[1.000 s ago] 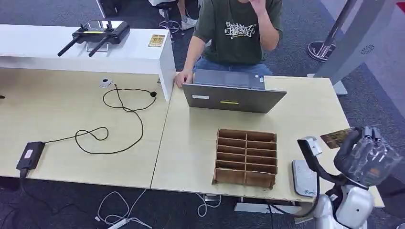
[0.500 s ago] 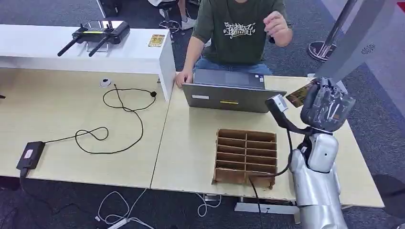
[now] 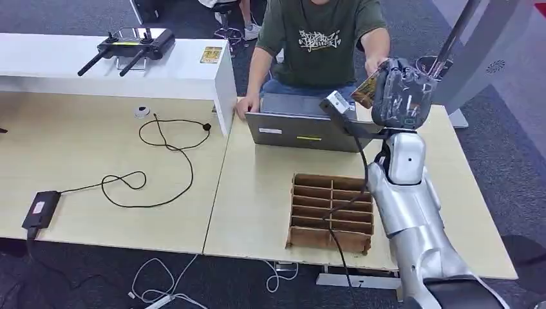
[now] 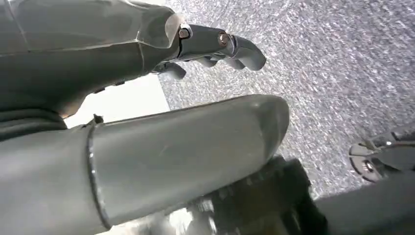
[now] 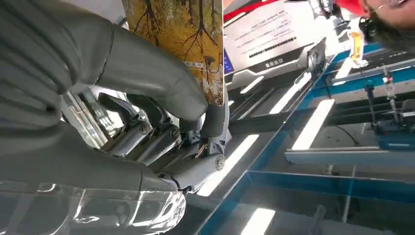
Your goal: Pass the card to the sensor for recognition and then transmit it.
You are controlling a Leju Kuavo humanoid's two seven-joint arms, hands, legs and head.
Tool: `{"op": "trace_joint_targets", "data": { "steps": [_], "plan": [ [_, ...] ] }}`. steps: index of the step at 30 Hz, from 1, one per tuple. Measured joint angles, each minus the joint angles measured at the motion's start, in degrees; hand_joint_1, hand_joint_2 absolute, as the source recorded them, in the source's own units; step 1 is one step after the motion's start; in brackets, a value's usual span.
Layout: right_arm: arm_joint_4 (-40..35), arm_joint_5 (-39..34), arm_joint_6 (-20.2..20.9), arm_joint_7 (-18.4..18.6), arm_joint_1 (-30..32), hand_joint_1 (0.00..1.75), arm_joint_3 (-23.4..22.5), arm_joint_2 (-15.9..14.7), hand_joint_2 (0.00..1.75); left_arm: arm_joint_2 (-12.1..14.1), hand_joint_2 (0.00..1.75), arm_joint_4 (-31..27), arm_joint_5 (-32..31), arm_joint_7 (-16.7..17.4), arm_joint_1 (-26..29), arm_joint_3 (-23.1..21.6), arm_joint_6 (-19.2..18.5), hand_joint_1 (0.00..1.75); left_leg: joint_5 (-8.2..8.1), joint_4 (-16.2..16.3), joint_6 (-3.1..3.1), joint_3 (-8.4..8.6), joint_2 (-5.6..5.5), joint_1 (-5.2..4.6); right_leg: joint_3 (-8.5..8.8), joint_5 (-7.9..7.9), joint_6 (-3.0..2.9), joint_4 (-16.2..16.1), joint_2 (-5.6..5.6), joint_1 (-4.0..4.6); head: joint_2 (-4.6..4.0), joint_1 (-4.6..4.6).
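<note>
Where the right hand (image 3: 400, 93) rises above the laptop (image 3: 313, 124) in the head view, fingers mostly hidden behind the hand's back, and the card (image 3: 365, 84) cut down to a small yellowish sliver at the hand's far edge, close to the person's hand (image 3: 375, 64). No telling from there whether that hand touches the card. Sensor not made out anywhere.

Seen far better from the right wrist: card (image 5: 182, 36) printed with dark branching trees on golden yellow, small text along one edge, clamped between the thick grey thumb (image 5: 147, 68) and the darker fingers (image 5: 215, 117).

From the left wrist, left hand (image 4: 161, 83) hanging over grey carpet, fingers (image 4: 230, 46) slightly curled and apart, gripping nothing.

On the table (image 3: 257, 187), a brown divided tray (image 3: 331, 212), well apart from the card.
</note>
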Motion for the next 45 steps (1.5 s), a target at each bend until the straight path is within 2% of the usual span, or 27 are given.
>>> {"op": "trace_joint_targets", "data": {
  "steps": [10,34,35,45],
  "plan": [
    [4.26,0.35,0.2,1.03,-3.68,1.75,2.25,0.52,1.75,1.03,0.0,0.0,-0.09,0.59,-0.42,0.02,-0.72,0.0,0.0,0.0,-0.01,0.01,0.0,0.0,0.0,0.01,0.0,-0.01,0.0,0.0,0.0,0.0],
    [8.52,0.37,0.39,2.01,-6.46,1.75,3.01,1.01,1.75,1.33,0.0,0.0,0.11,0.66,-0.49,0.02,-1.27,0.0,0.01,0.0,-0.01,0.0,-0.01,0.0,-0.01,0.01,0.0,-0.01,0.0,0.0,0.0,0.0],
    [8.74,0.35,0.39,1.94,-6.55,0.0,3.01,1.01,1.75,1.33,0.0,0.0,0.13,0.66,-0.5,0.02,-1.27,0.0,0.01,0.0,-0.01,0.0,-0.01,0.0,-0.01,0.01,0.0,-0.01,0.0,0.0,0.0,0.0],
    [10.66,0.24,-0.02,1.66,-7.04,0.0,3.1,1.01,1.75,1.35,0.0,0.0,0.26,0.68,-0.59,0.02,-1.31,0.0,0.01,0.0,-0.01,0.01,0.0,0.0,-0.01,0.01,0.0,-0.02,0.01,0.0,0.0,0.0]
  ]
}}
